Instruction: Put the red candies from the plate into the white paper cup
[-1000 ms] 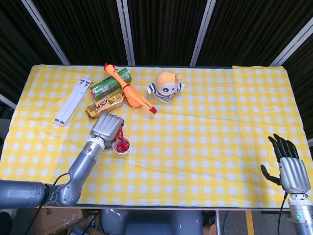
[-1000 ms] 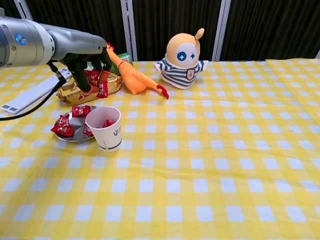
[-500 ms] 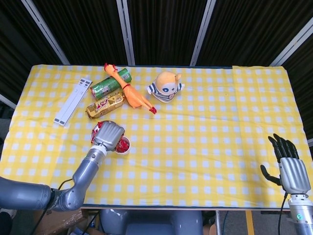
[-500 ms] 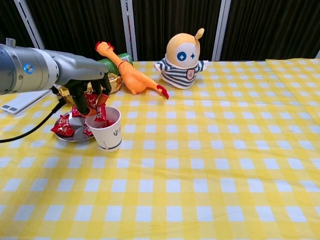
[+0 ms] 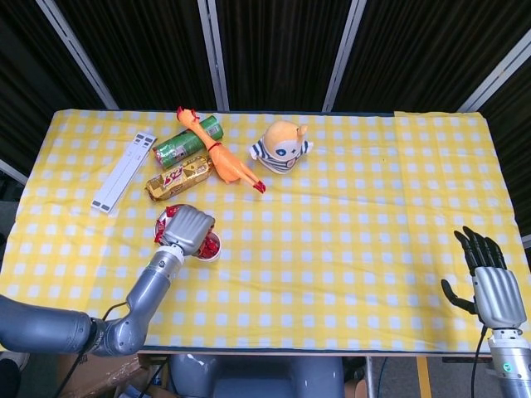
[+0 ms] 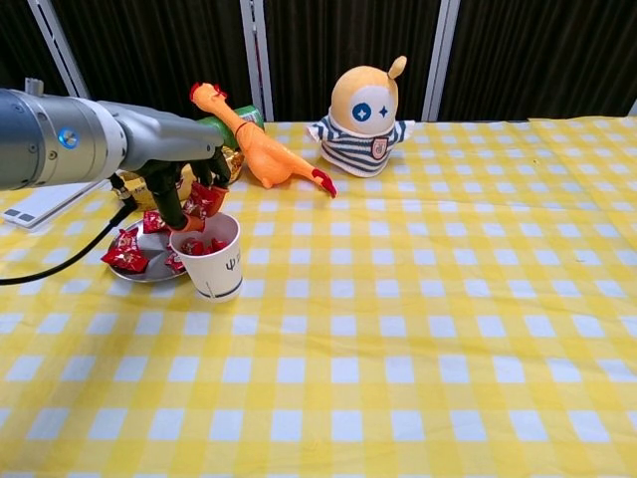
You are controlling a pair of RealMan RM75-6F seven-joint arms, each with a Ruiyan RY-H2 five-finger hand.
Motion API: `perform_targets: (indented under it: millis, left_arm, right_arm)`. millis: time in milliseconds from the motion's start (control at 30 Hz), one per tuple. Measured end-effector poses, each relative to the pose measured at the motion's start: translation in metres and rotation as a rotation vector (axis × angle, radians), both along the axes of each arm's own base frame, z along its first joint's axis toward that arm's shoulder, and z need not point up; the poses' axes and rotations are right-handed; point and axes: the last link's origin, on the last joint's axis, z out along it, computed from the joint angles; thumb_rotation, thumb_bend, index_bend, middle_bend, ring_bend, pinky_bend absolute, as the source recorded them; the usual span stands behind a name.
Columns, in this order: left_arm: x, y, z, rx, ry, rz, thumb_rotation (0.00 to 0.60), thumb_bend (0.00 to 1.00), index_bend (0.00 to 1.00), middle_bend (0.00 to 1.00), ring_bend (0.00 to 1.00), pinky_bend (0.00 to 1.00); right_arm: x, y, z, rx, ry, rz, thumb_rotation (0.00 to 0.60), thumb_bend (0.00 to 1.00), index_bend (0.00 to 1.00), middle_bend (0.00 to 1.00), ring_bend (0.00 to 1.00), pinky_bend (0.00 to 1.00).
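White paper cup (image 6: 211,256): red candies inside. Plate (image 6: 149,271) beside it: more candies (image 6: 124,251). Left hand (image 6: 192,184) pinches candy over cup. Right hand (image 5: 489,286), head view only: fingers spread, holding nothing.

Rubber chicken (image 5: 217,156), green can (image 5: 187,142), gold snack bar (image 5: 177,178), striped plush toy (image 6: 362,119).

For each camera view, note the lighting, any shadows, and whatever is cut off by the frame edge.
Head view: even overhead light, sharp focus; right hand sits at the frame's lower corner, forearm cropped. Chest view: soft shadow beside the white paper cup; left hand sharp, its arm cropped at the frame's left edge.
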Motion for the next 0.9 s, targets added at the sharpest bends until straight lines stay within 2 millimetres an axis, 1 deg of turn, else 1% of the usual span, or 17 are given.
perform_targets:
  millis: [133,200,333,600,667,767,833,900]
  left_arm:
    - [0.002,-0.001,0.000,-0.003,0.004,-0.008,0.600,0.41,0.47,0.53,0.92,0.95]
    - [0.003,-0.001,0.000,-0.005,0.003,-0.007,0.600,0.40,0.45,0.52,0.92,0.95]
    - [0.005,-0.002,0.000,-0.006,0.001,-0.009,0.600,0.37,0.39,0.47,0.92,0.95]
    - [0.007,-0.003,0.005,-0.001,-0.016,-0.020,0.600,0.36,0.36,0.41,0.92,0.95]
    - [0.007,-0.002,0.007,0.007,-0.026,-0.016,0.600,0.34,0.35,0.39,0.92,0.95]
    - [0.004,0.001,0.015,0.034,-0.038,-0.006,0.600,0.31,0.32,0.36,0.92,0.95]
    - [-0.001,0.005,0.021,0.057,-0.039,0.005,0.600,0.28,0.30,0.34,0.92,0.95]
    - [-0.007,0.010,0.026,0.080,-0.031,0.017,0.600,0.27,0.29,0.33,0.92,0.95]
  right_arm:
    - [0.000,0.000,0.000,0.000,-0.002,0.001,0.600,0.41,0.00,0.00,0.00,0.00]
    - [0.000,0.000,0.000,0.000,-0.002,0.002,0.600,0.41,0.00,0.00,0.00,0.00]
    - [0.000,0.000,0.000,-0.001,-0.002,0.003,0.600,0.41,0.00,0.00,0.00,0.00]
    - [0.000,0.000,0.001,-0.001,-0.001,0.005,0.600,0.41,0.00,0.00,0.00,0.00]
    - [0.000,0.001,0.001,-0.003,-0.001,0.007,0.600,0.41,0.00,0.00,0.00,0.00]
    - [0.000,0.001,0.001,-0.005,-0.002,0.007,0.600,0.41,0.00,0.00,0.00,0.00]
    - [0.000,0.001,0.001,-0.006,-0.002,0.007,0.600,0.41,0.00,0.00,0.00,0.00]
    - [0.000,0.001,0.001,-0.005,-0.002,0.006,0.600,0.41,0.00,0.00,0.00,0.00]
